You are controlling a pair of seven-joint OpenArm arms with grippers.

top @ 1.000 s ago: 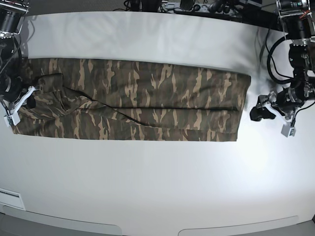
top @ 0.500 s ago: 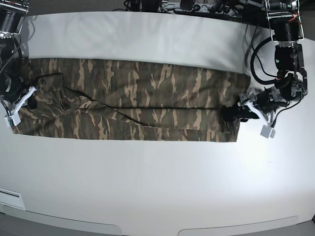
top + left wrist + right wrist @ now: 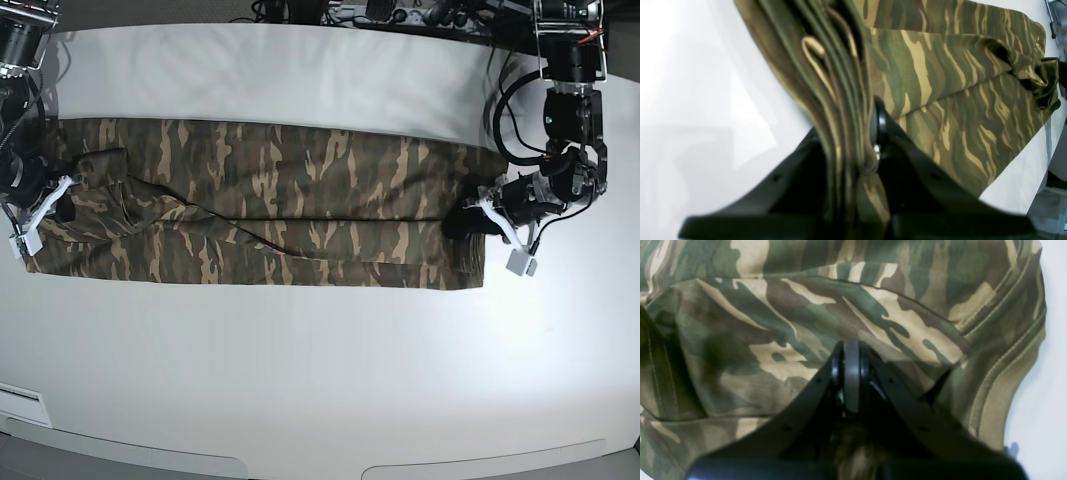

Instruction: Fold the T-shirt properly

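The white table (image 3: pixel 320 380) is lying bare along its near side. Beyond that, the T-shirt (image 3: pixel 270 205) is lying folded into a long band, its long axis running side to side across the table. The left gripper (image 3: pixel 462 222) is clamping its jaws on the stacked hem layers at the band's end on the base view's right; a second ago it was hanging clear of that edge. The right gripper (image 3: pixel 62 205) is pinching the cloth at the opposite end, jaws closed on a fold, unchanged.
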